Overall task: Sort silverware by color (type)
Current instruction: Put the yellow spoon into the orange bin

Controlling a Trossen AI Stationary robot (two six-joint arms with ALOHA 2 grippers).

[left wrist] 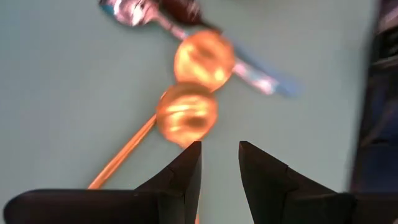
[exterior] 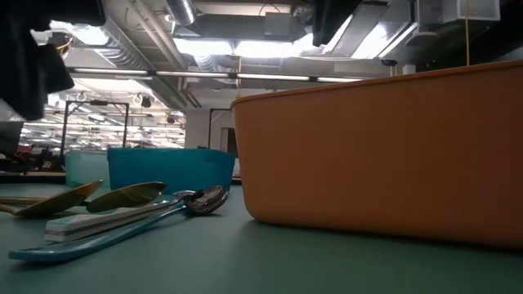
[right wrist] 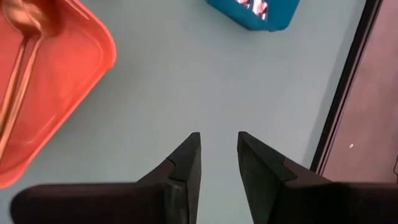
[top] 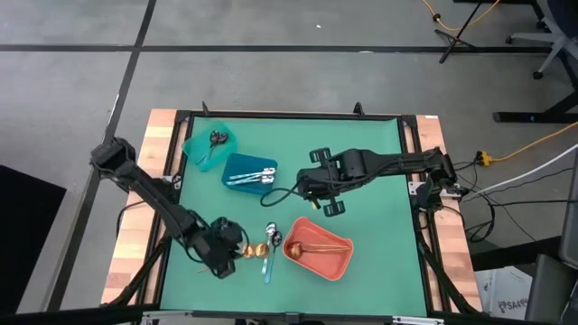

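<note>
- On the green mat [top: 379, 262] in the high view, the left gripper [top: 228, 246] sits low by the loose silverware [top: 264, 246]; the right gripper [top: 327, 191] hovers mid-table just beyond the coral bin [top: 336, 264], which holds a copper spoon [top: 312, 246]. The blue bin [top: 237, 164] holds silver pieces, the teal bin [top: 200, 158] dark ones.
- At table height in the low view, a blue-handled spoon [exterior: 98, 237] and two gold spoon bowls [exterior: 90, 198] lie beside the coral bin's wall.
- In the left wrist view, two copper spoon bowls [left wrist: 186, 115] lie just ahead of fingers [left wrist: 186, 174] slightly parted, holding nothing.
- In the right wrist view, the fingers [right wrist: 186, 168] stand a little apart over bare mat, empty.
</note>
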